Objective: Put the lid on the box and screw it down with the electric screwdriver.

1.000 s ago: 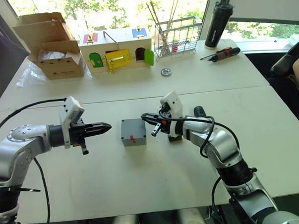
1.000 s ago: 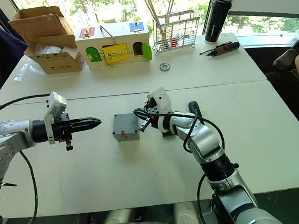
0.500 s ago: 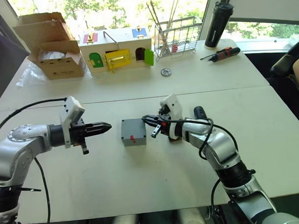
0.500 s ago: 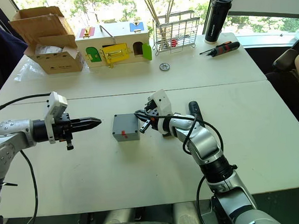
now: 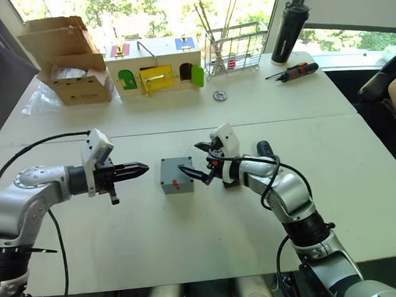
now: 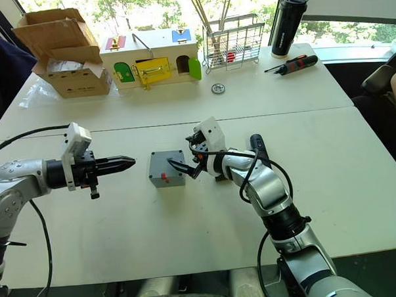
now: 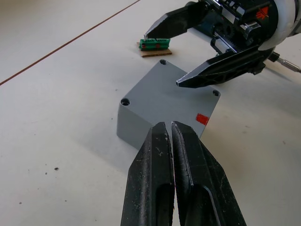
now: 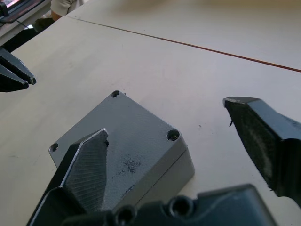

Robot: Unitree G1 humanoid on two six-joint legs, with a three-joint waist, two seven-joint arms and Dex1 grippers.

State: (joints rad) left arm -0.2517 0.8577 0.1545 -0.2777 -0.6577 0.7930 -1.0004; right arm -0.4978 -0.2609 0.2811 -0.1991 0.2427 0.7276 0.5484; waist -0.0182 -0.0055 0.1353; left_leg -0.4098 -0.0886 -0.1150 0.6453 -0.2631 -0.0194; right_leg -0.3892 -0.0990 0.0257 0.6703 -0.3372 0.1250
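Pincer right is spread wide, one finger over the lid on the box, grasping nothing. Left pincer is clenched empty, left of the box. Electric screwdriver lies on the worktop behind the right arm.

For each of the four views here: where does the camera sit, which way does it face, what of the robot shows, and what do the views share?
Left eye view: head camera, facing forward and down over the table; both arms, left pincer shut, right pincer open at the box.
Right eye view: same scene, the stereo partner.
Left wrist view: along its shut fingers toward the box, the right pincer beyond.
Right wrist view: along its spread fingers at the box.
Shared: the box appears in all four, lid on it.
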